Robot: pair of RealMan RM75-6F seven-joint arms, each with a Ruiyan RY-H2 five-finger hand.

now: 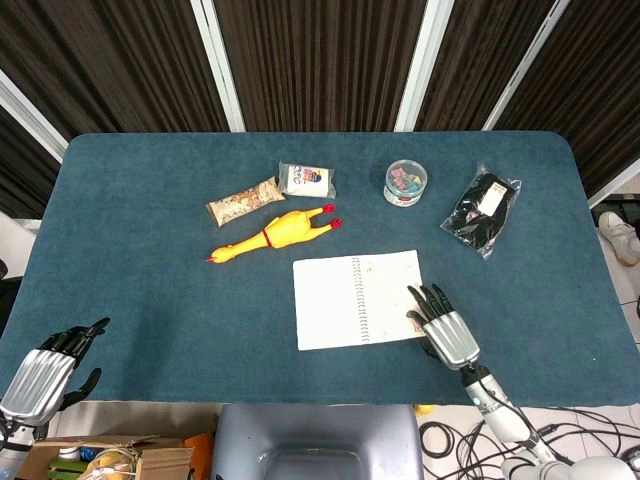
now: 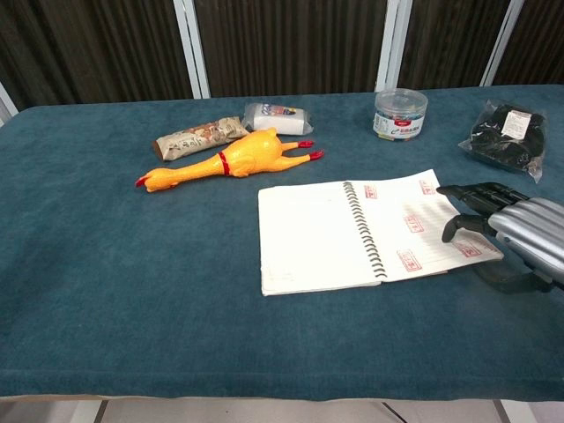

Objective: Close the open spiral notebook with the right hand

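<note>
- nearest me, my left hand (image 1: 45,372) hangs off the table's near left corner, fingers apart and holding nothing; only the head view shows it.
- my right hand (image 1: 445,327) sits at the notebook's near right corner, fingers extended over the right page; i think the tips touch the paper, but i can't be sure from either view. it grips nothing.
- spiral notebook (image 2: 361,229) lies open on the blue table (image 1: 150,290), right of centre, coil running down the middle.
- beyond it: rubber chicken (image 2: 231,161), snack bar (image 2: 201,137), small white packet (image 2: 278,115), clear round tub (image 2: 399,113), and a black bagged item (image 2: 507,135) far right.
</note>
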